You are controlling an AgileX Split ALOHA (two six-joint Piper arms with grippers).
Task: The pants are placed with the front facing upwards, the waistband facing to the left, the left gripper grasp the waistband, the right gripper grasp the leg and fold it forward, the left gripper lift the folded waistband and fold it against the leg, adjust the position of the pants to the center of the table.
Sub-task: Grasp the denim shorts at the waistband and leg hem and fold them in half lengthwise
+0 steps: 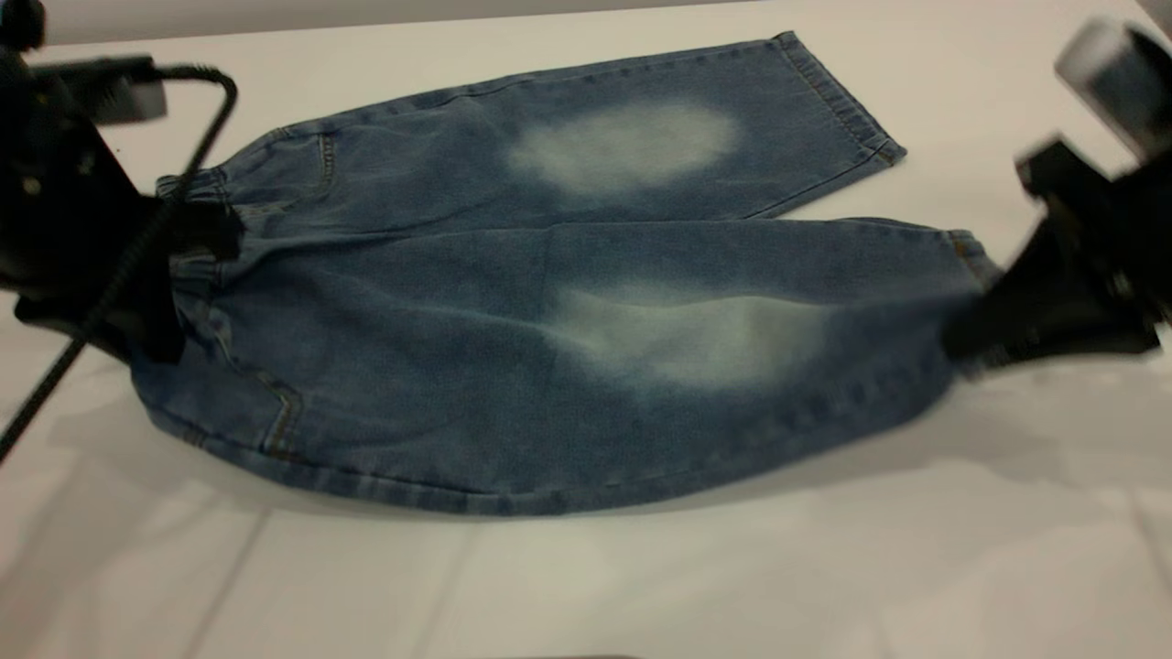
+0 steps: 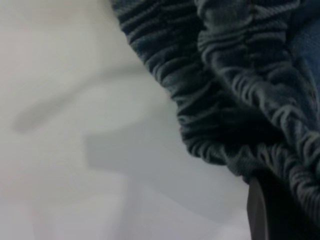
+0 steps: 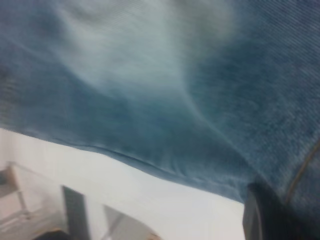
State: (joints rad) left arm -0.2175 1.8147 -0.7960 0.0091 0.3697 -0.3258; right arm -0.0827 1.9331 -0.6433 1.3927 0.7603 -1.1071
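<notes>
The blue denim pants point(image 1: 513, 302) lie on the white table point(image 1: 641, 577), front up with pale knee patches, the waistband point(image 1: 197, 188) to the left. My left gripper point(image 1: 197, 243) is shut on the ruched waistband point(image 2: 225, 90); one dark finger point(image 2: 260, 210) shows under the cloth. My right gripper point(image 1: 975, 343) is shut on the hem end of the near leg point(image 3: 175, 90), with one finger point(image 3: 260, 215) at the fabric edge. The near leg is raised off the table and casts a shadow under it. The far leg point(image 1: 641, 137) lies flat.
A thick black cable point(image 1: 119, 265) loops off the left arm down toward the front left. The table's far edge point(image 1: 412, 23) runs just behind the pants. Past the table edge in the right wrist view stands some pale furniture point(image 3: 30, 200).
</notes>
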